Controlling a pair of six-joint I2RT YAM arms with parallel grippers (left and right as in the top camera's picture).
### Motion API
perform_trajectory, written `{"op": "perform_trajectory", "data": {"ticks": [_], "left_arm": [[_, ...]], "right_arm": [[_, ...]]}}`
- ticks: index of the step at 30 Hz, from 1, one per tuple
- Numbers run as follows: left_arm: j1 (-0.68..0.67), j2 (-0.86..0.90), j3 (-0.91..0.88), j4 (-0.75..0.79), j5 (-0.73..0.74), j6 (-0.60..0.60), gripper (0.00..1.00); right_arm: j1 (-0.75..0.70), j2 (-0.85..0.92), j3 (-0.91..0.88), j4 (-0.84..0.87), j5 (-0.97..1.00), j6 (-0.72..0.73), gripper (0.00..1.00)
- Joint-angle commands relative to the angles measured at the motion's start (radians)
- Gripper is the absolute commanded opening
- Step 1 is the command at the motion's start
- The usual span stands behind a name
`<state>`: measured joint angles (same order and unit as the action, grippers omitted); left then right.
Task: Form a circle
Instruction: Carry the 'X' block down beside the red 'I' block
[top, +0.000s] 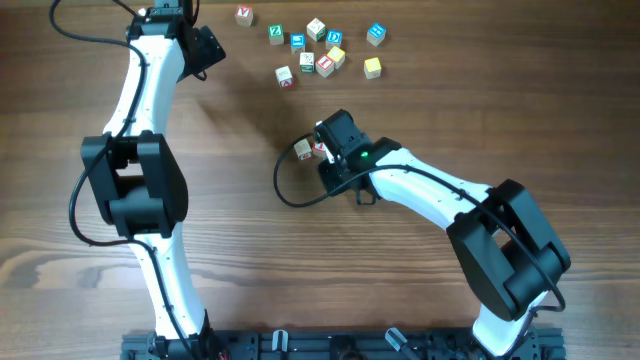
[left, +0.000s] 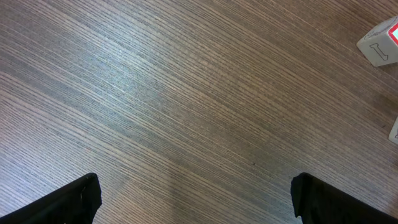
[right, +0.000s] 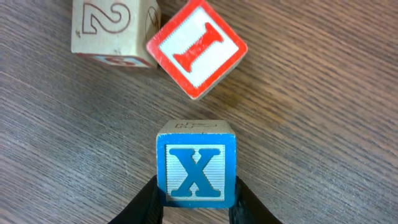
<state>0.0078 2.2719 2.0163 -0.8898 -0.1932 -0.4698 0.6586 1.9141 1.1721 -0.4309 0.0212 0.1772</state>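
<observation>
The right tool (right: 196, 202) is clamped on the blue X cube (right: 196, 169), holding it just beside the cream 2 cube (right: 112, 28) and red I cube (right: 197, 48) on the desk (top: 250, 280), apparently to extend the circle (top: 303, 150) begun there, while the left tool (left: 196, 199) hangs spread apart, out of the way

1. The blue X cube (right: 196, 165) stood upright, pinched in my right gripper (right: 196, 191).
2. The white cube with a red I (right: 198, 48) lay apart at its twelve o'clock, turned cornerwise.
3. The cream cube (right: 115, 31), marked 2, lay at eleven o'clock, against the I cube.
</observation>
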Motion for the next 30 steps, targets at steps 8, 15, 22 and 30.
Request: {"op": "perform_trajectory", "data": {"ticks": [8,15,22,30], "left_arm": [[0.005,-0.002,0.017,0.003,-0.002,-0.01,1.0],[0.005,-0.002,0.017,0.002,-0.002,-0.01,1.0],[0.005,-0.002,0.017,0.002,-0.002,-0.01,1.0],[0.005,-0.002,0.017,0.002,-0.002,-0.01,1.0]], "right_arm": [[0.001,0.02,-0.006,-0.003,0.018,-0.018,0.41],[0.001,0.02,-0.006,0.001,0.026,-0.019,0.33],[0.001,0.02,-0.006,0.019,0.029,-0.021,0.31],[0.001,0.02,-0.006,0.004,0.028,-0.02,0.32]]}}
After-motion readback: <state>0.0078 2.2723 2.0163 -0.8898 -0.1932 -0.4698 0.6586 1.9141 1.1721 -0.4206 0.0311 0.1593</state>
